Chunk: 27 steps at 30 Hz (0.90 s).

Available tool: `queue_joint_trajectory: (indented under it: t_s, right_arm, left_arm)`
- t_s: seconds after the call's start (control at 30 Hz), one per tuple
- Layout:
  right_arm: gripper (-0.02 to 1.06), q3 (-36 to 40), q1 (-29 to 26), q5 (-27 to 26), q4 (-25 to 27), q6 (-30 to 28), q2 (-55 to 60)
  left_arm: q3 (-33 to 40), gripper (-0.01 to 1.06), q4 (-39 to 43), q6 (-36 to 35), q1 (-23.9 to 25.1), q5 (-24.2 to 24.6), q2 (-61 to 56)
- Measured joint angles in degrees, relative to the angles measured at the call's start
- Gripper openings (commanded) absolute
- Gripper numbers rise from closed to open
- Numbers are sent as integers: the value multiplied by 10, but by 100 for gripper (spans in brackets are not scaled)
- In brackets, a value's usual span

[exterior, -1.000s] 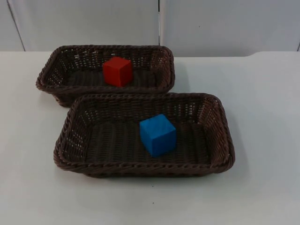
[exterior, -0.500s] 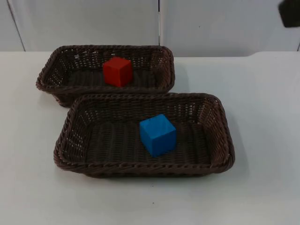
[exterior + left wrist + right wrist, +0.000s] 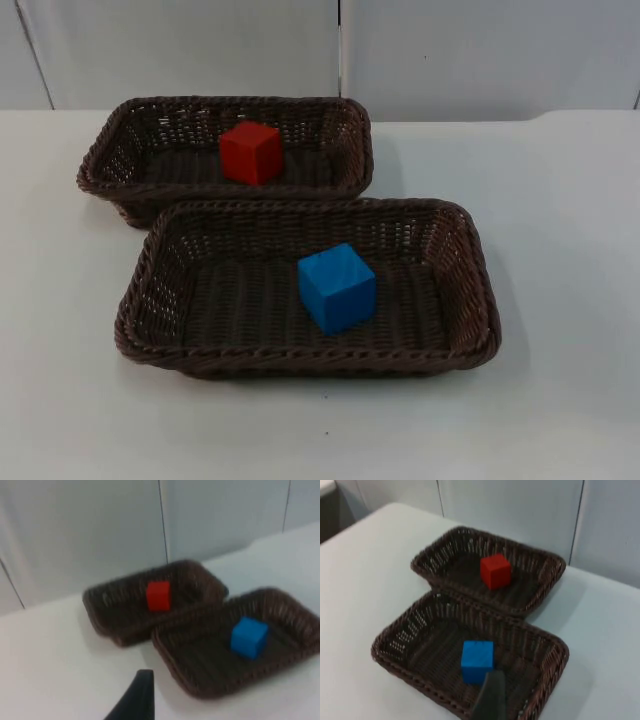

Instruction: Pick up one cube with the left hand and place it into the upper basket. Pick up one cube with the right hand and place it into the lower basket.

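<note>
L gripper (image 3: 137, 700) and R gripper (image 3: 490, 700) both raised off the table; jaw state can't tell on either. Risk: a low pass could snag a wicker rim and shift the baskets. Red cube (image 3: 251, 152) sits in upper basket (image 3: 100, 160), mid-floor; blue cube (image 3: 337, 288) in lower basket (image 3: 140, 300), right of centre.

Both baskets, upper basket (image 3: 110, 160) and lower basket (image 3: 470, 300), are showing rough dark-brown wicker weave; red cube (image 3: 251, 152) and blue cube (image 3: 337, 288) are looking smooth, matt; the white bench (image 3: 560, 250) is looking smooth.
</note>
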Motion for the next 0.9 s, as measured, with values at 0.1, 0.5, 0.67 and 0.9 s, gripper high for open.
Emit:
queue_joint_trajectory:
  t_s: [0.1,0.5,0.67,0.9]
  right_arm:
    - [72,15,0,-2,0,0,-33]
    - [72,73,0,29,0,-3,-184]
    - [72,79,0,87,18,-38,-243]
    - [72,79,0,166,107,-151,-315]
  left_arm:
    - [20,105,0,0,0,8,0]
    - [83,105,0,0,0,18,0]
    - [83,105,0,0,0,18,0]
    - [83,105,0,-1,0,18,0]
